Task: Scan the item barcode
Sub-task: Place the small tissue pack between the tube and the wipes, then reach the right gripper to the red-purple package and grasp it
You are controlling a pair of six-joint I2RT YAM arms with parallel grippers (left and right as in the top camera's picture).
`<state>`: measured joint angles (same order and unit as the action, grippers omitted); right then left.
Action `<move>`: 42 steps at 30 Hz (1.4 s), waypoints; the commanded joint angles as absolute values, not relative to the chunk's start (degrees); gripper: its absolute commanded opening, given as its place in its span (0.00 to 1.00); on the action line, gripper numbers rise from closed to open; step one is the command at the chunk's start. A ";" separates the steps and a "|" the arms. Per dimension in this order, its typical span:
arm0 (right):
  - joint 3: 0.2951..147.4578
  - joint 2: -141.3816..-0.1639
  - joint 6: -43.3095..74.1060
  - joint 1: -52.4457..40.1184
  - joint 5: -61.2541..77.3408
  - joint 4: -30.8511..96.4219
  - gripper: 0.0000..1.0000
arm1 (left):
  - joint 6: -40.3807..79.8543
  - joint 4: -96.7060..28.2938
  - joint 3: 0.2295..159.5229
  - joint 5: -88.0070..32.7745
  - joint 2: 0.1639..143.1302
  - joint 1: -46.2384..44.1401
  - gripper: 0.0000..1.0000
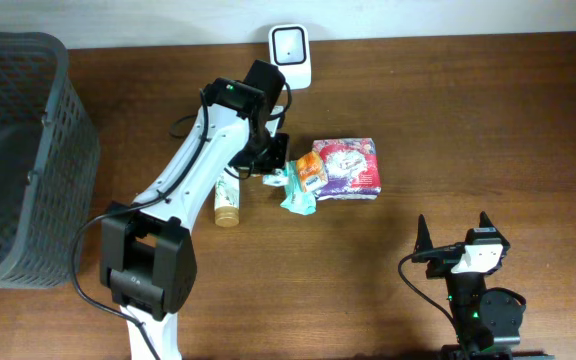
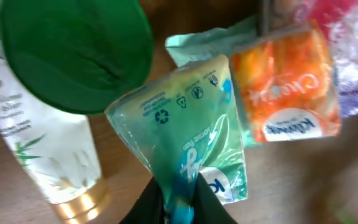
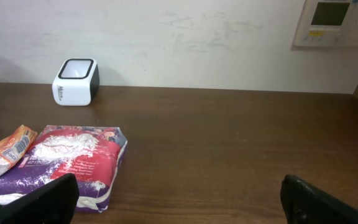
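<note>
The item, a green tissue pack [image 2: 185, 118], is held up above the table beside a bottle, and my left gripper [image 2: 179, 205] is shut on its near edge. From overhead, the left gripper [image 1: 273, 175] sits at the pack's [image 1: 296, 195] left end. No barcode shows on it, only recycling marks. The white barcode scanner [image 1: 291, 55] stands at the back edge, also in the right wrist view as the scanner [image 3: 75, 81]. My right gripper [image 1: 455, 240] stands open over bare table at the front right, its fingers [image 3: 42, 202] wide apart with nothing between them.
An orange tissue pack [image 1: 311, 172] leans on a red and purple pack [image 1: 348, 168] right of the item. A white bottle [image 1: 229, 200] with a gold cap [image 2: 73, 53] lies to its left. A dark mesh basket [image 1: 13, 150] fills the left side.
</note>
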<state>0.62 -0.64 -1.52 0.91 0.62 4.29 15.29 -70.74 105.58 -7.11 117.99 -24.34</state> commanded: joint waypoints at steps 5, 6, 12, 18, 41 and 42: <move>0.32 -0.32 -1.23 0.38 0.16 4.67 0.99 | 14.68 -70.48 107.18 -4.91 118.15 -24.08 0.43; 0.32 -0.32 -1.23 0.38 0.16 4.67 0.99 | 14.68 -71.37 109.16 -4.89 118.15 -24.05 0.45; 0.32 -0.32 -1.23 0.38 0.16 4.67 0.99 | 14.66 -90.15 131.81 0.71 115.00 -21.82 0.77; 0.32 -0.32 -1.23 0.38 0.16 4.67 0.99 | 18.55 -96.73 133.95 7.40 105.95 -8.49 0.99; 0.32 -0.32 34.54 0.36 39.05 -17.98 0.99 | 18.57 -94.87 127.44 8.23 105.95 -4.23 0.99; 0.32 -0.32 39.29 0.36 39.05 -22.87 0.99 | 18.57 -94.87 127.44 8.23 105.95 -4.21 0.99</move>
<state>0.60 -0.82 24.80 0.91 32.93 -16.10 17.80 -94.91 127.70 7.79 106.32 -4.36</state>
